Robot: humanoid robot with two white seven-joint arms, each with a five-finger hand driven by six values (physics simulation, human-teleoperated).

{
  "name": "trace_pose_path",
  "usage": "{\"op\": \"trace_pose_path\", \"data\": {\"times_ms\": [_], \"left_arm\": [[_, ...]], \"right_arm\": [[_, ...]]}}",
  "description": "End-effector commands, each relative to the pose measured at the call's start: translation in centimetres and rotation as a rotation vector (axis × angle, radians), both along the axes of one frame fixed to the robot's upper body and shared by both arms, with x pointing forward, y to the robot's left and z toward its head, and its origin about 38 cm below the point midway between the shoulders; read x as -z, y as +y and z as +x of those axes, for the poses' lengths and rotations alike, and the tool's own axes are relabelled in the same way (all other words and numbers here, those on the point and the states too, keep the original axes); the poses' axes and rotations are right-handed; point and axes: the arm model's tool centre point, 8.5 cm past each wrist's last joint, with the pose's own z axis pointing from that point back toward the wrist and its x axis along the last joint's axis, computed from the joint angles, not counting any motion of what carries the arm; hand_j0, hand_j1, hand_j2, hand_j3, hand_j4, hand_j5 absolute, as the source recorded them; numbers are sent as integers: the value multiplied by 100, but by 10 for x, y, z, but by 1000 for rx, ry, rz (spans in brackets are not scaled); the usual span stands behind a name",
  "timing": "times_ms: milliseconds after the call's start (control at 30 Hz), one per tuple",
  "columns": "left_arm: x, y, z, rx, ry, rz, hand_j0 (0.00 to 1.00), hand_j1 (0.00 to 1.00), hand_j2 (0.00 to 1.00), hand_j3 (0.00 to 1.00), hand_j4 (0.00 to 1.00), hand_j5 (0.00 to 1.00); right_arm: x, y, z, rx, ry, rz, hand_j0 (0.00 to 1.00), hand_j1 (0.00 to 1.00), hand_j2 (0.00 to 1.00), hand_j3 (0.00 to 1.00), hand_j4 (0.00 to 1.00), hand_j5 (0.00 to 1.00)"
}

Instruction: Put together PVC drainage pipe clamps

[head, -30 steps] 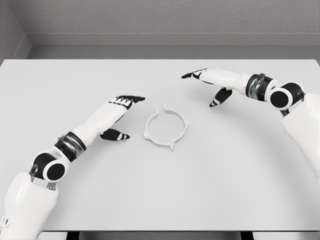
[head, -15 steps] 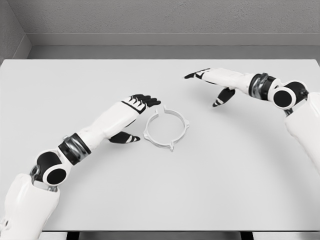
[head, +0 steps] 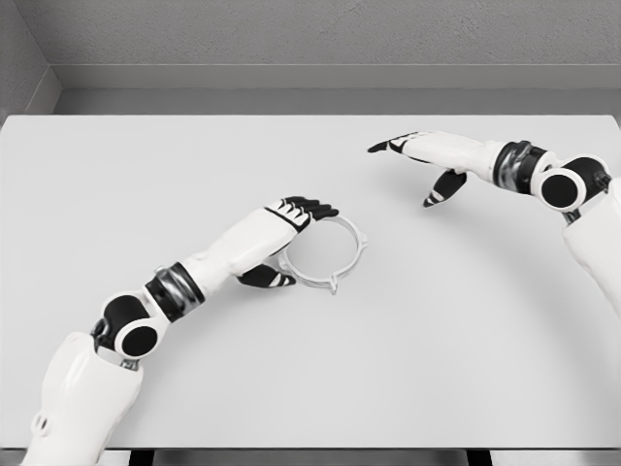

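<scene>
- Head view shows our left hand [head: 281, 225] over the near-left edge of the white clamp ring [head: 335, 254] on the table [head: 310, 379].
- Our left fingers [head: 310, 207] reach out flat over the ring's top left part, and our thumb [head: 270, 279] sits low by its near-left side.
- We cannot tell if the hand is squeezing the ring or only touching it. It looks like we are just starting to grab.
- The ring lies flat, with most of it poking out to the right of our left hand.
- Our right hand [head: 427, 155] is far off, up and to the right of the ring. Its fingers are spread and it holds nothing.
- We see just this one clamp part, so we think nearly all the putting-together is left to do.
</scene>
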Motion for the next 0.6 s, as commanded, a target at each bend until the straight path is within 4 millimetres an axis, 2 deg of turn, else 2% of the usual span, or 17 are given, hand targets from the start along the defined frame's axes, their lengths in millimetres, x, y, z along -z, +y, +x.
{"op": "trace_pose_path", "data": {"times_ms": [0,133,567], "left_arm": [[4,-1,1,-3,17,-7,100,100,100,100,100,100],[6,-2,5,-7,22,-8,100,100,100,100,100,100],[14,-1,9,-17,50,-5,100,100,100,100,100,100]], "right_arm": [[-7,-12,-3,6,-15,-24,100,100,100,100,100,100],[-12,-18,-5,2,-29,-41,100,100,100,100,100,100],[-15,-14,-7,-11,-38,-43,100,100,100,100,100,100]]}}
